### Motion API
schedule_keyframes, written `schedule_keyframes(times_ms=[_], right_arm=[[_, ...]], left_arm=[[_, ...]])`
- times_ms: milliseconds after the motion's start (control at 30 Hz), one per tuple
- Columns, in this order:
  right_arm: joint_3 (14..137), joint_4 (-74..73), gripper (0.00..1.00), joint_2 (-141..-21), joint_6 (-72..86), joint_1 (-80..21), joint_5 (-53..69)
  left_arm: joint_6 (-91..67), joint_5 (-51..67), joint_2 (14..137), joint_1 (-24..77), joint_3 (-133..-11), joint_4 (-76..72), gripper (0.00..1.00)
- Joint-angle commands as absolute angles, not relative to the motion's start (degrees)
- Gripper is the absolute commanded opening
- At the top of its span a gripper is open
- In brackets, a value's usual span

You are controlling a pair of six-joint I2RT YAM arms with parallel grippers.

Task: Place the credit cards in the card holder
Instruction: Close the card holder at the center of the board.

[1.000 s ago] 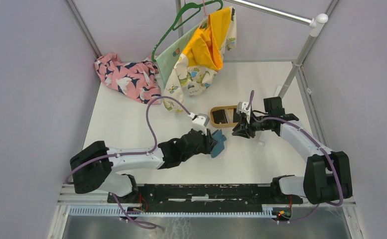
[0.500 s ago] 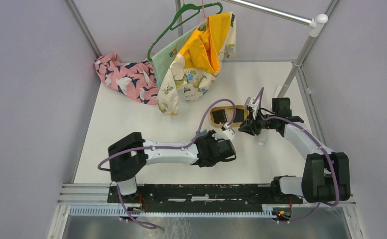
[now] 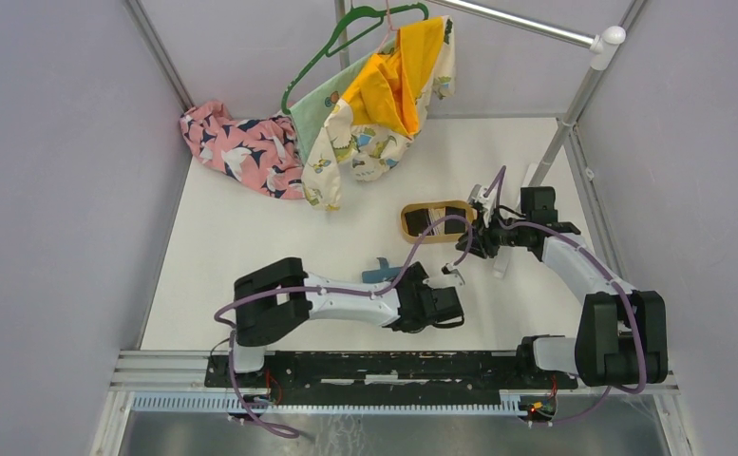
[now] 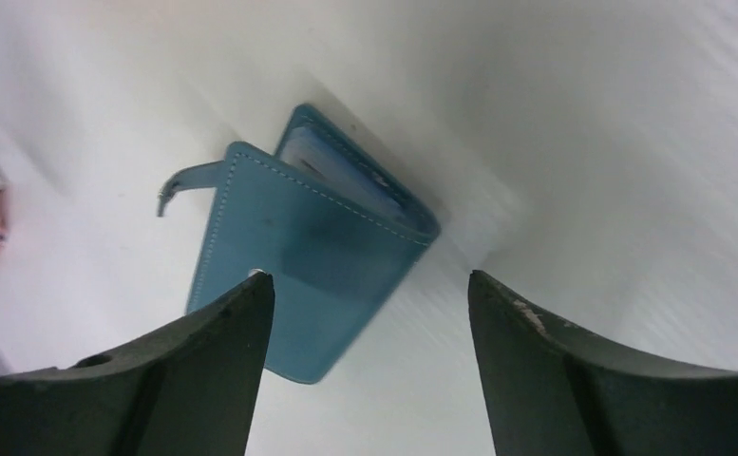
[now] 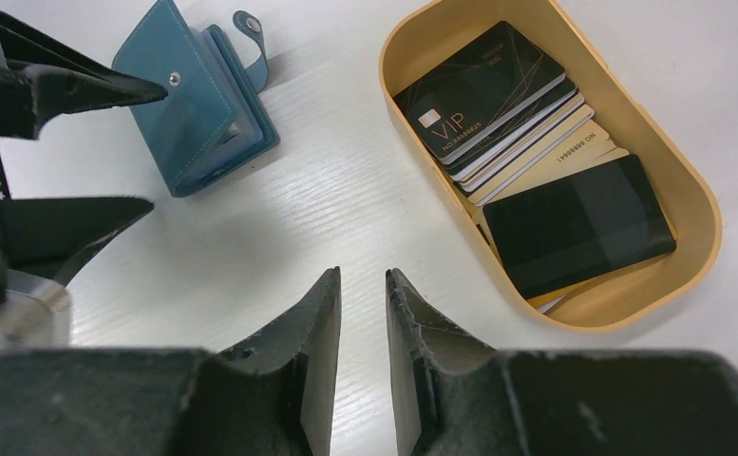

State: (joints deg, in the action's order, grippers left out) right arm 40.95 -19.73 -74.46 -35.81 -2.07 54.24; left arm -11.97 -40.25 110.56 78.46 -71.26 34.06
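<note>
Ahead of the left gripper (image 4: 369,278), the card holder (image 4: 312,252) is showing matt teal leather-like material with pale stitching. Ahead-right of the right gripper (image 5: 363,273), the credit cards (image 5: 483,85) are showing glossy plastic faces; the tray (image 5: 697,195) is presenting smooth tan plastic. The table (image 5: 346,190) is showing a matt white, finely grained finish.

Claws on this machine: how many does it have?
2. The left claw is wide open beside the teal wallet. The right claw, barely open and empty, hangs near the tray of cards.
</note>
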Motion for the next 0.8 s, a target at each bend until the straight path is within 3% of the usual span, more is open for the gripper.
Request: schedule_keyframes(times_ms=[0,133,200,300,400,533,667,767], right_arm=[[40.48,-18.25,0.30,-72.47,-37.76,-1.66,56.56],[38.62,-17.83,0.31,-69.50,-44.23,-1.78,58.62],[36.77,-17.63,0.39,-67.51,-50.61,-1.96,60.59],[33.25,-18.72,0.67,-64.11,-63.43,-4.10,63.05],[32.40,-20.72,0.98,-62.68,-74.99,-8.41,63.02],[37.53,-24.06,0.98,-65.67,-80.23,-17.34,60.71],[46.42,-30.18,0.98,-73.53,-80.99,-24.49,59.86],[48.57,-30.05,0.83,-77.19,-78.08,-29.68,57.79]], left_arm=[[-16.58,-28.41,103.04,78.09,-69.24,28.30,0.83],[-17.08,-21.52,94.35,76.94,-65.67,22.34,0.85],[-17.90,-17.83,89.66,75.47,-62.23,19.24,0.85],[-21.03,-11.08,82.12,70.52,-55.03,13.56,0.82],[-25.65,-2.44,75.43,62.58,-45.51,5.65,0.71],[-31.05,4.87,69.24,53.48,-35.21,-4.70,0.62],[-30.57,3.56,67.48,49.68,-32.37,-5.80,0.50],[-25.27,0.96,67.80,46.26,-33.00,-5.19,0.49]])
